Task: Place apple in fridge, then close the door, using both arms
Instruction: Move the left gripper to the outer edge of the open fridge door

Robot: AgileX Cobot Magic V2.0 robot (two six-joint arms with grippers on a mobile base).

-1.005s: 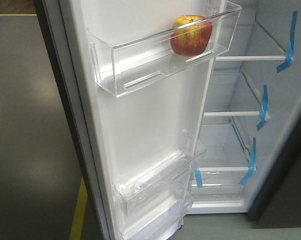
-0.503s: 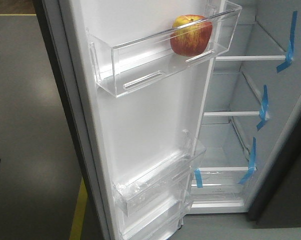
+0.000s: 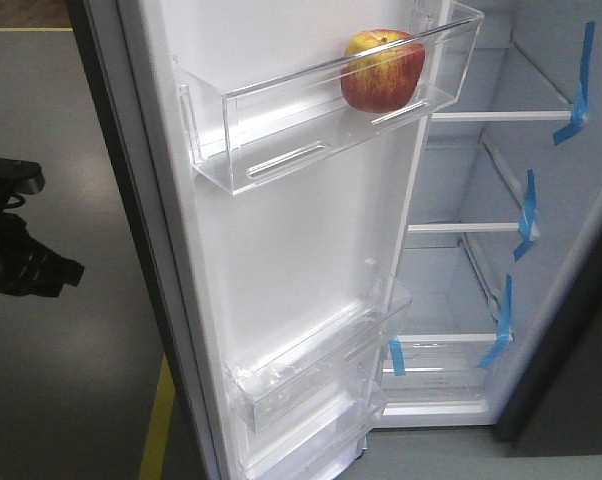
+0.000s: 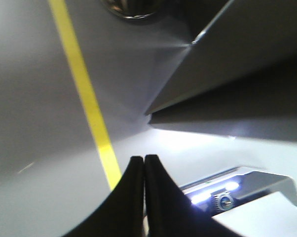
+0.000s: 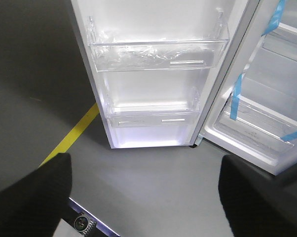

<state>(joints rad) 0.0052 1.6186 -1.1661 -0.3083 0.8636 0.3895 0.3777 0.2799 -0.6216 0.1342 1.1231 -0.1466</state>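
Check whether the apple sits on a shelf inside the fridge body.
No, the apple rests in the upper clear bin on the door, not on a shelf inside.

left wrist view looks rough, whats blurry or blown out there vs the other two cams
Left wrist view: soft throughout, the shut left pincer a black silhouette, the yellow floor line smeared, white glare beneath the grey panel. Right wrist view: clear door bins sharp, the open right pincer blurred and dark. Front view: evenly lit, the apple crisp.
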